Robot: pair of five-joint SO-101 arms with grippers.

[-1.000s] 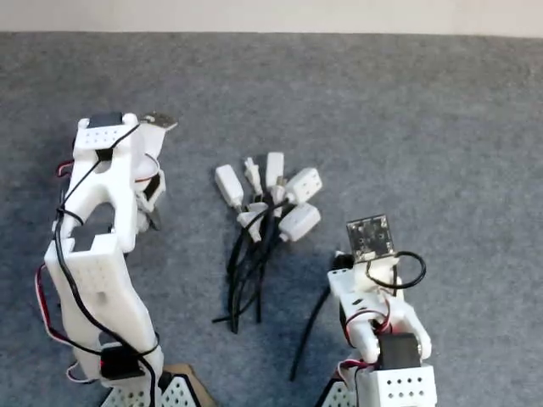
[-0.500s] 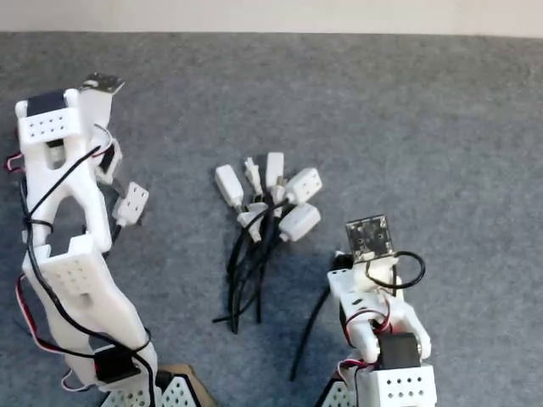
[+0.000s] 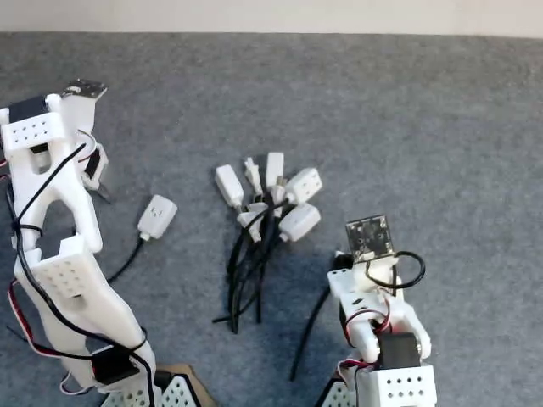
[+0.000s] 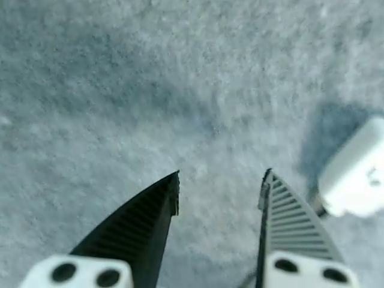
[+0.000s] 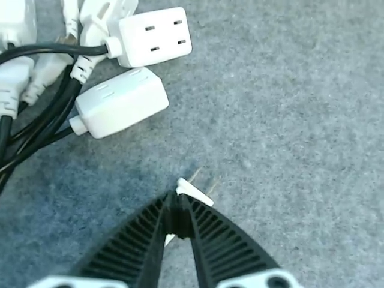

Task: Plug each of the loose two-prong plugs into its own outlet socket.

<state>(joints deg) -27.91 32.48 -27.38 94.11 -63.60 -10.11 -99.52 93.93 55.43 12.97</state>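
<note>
In the left wrist view my left gripper [image 4: 221,180] stands open over bare carpet, with a white outlet socket [image 4: 357,174] just beside one finger and apart from it. That socket [image 3: 157,216] lies loose on its black cord, to the right of the left arm [image 3: 51,186]. My right gripper [image 5: 177,207] is shut on a small white two-prong plug [image 5: 193,191], prongs pointing away from the wrist. Ahead of the plug lie two white sockets [image 5: 153,36] [image 5: 120,102]. The cluster of plugs and sockets [image 3: 267,195] sits mid-table.
Black cords [image 3: 246,271] run from the cluster toward the front edge. Another black cord [image 3: 310,331] trails beside the right arm [image 3: 373,288]. Grey carpet [image 3: 441,127] covers the table, open at the back and right.
The left arm has swung left and back. The white socket that was at its gripper now lies free on the carpet to its right. The right arm has kept still.
</note>
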